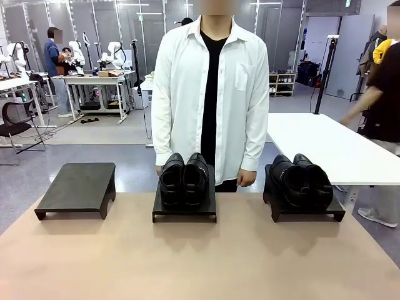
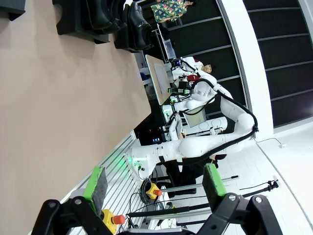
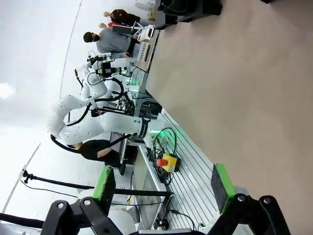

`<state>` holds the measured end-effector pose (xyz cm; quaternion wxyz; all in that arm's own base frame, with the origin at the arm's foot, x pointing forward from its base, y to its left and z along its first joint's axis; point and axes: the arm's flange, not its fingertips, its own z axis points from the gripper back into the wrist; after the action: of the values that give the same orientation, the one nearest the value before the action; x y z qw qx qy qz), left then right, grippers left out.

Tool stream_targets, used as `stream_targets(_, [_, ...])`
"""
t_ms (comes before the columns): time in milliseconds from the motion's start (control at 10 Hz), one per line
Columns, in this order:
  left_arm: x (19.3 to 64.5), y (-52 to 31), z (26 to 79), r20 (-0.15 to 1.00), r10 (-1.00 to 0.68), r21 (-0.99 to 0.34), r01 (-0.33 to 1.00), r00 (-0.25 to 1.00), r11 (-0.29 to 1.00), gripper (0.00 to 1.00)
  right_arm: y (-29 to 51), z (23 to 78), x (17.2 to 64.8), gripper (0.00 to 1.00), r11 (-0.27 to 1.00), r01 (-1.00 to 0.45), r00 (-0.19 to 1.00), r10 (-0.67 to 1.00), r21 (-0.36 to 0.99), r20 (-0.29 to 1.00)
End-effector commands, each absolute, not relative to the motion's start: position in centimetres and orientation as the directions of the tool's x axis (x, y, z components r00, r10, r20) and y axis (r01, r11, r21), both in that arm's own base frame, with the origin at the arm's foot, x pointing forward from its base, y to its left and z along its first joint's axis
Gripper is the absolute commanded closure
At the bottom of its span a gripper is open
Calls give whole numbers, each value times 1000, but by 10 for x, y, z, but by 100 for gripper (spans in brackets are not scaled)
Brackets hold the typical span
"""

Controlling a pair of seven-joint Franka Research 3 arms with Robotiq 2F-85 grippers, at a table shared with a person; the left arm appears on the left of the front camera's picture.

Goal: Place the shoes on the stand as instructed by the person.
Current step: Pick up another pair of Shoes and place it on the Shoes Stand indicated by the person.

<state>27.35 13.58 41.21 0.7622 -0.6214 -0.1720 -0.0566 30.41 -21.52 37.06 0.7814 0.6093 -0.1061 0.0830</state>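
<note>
Three black stands sit in a row at the table's far side. The left stand [image 1: 75,187] is bare. One pair of black shoes [image 1: 183,180] rests on the middle stand [image 1: 184,215], and a bulkier black pair [image 1: 300,181] on the right stand [image 1: 309,214]. The person [image 1: 209,81], in a white shirt, stands behind the middle stand with both hands down at the table edge. My left gripper [image 2: 155,181] is open and holds nothing, far from the shoes [image 2: 132,22] at the top of its view. My right gripper [image 3: 162,185] is open too, with a stand [image 3: 190,7] far off.
The tan tabletop [image 1: 200,256] stretches bare from the stands to the front edge. My right arm [image 2: 195,142] appears in the left wrist view and my left arm [image 3: 98,122] in the right wrist view, both beside the table. A white table [image 1: 325,144] stands behind on the right.
</note>
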Motion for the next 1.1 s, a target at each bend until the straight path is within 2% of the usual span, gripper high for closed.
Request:
stream_targets(0, [273,136,413,339,123,-927,309,933,215,0,-217,381,296,0,260,-269,961,11,927,276])
stream_targets(1000, [273,136,413,339,123,-927,309,933,215,0,-217,381,296,0,260,-269,961,11,927,276])
